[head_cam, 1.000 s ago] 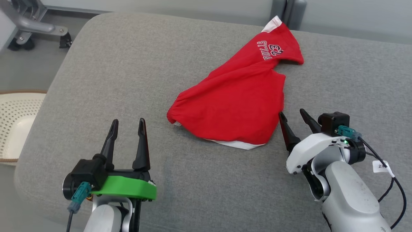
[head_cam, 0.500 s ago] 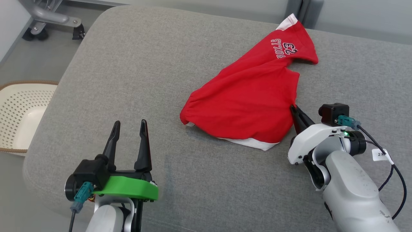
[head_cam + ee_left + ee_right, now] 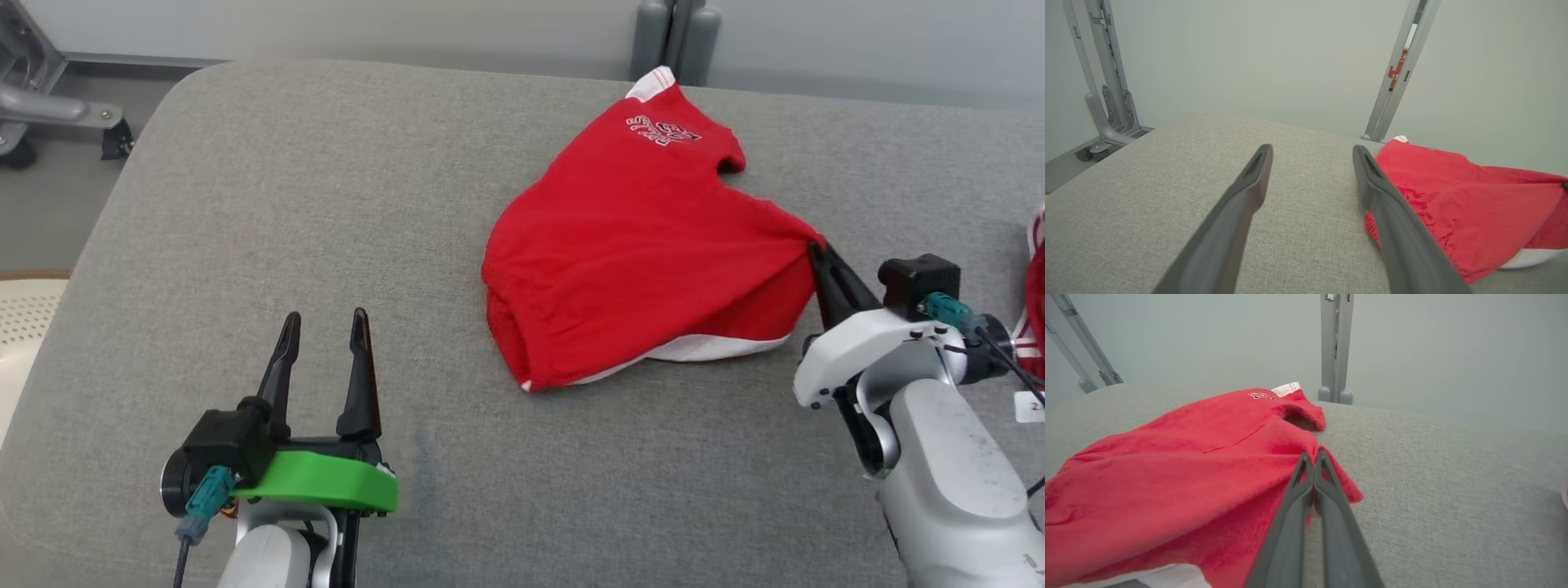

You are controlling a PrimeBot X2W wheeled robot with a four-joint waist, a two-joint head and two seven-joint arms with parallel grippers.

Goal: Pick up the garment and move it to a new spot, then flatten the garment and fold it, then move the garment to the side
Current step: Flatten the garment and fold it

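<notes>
Where the right hand pinches its edge, the garment spreads leftward.

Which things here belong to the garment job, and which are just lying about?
Job: red garment; right gripper, shut on its edge; left gripper, open; grey cushion underneath.
Lying about: white basket; metal stand; red-and-white cloth at the right edge.

At 3 o'clock the right gripper pinches the red garment; at 7 o'clock the left gripper stands spread above the grey worktop.
</notes>
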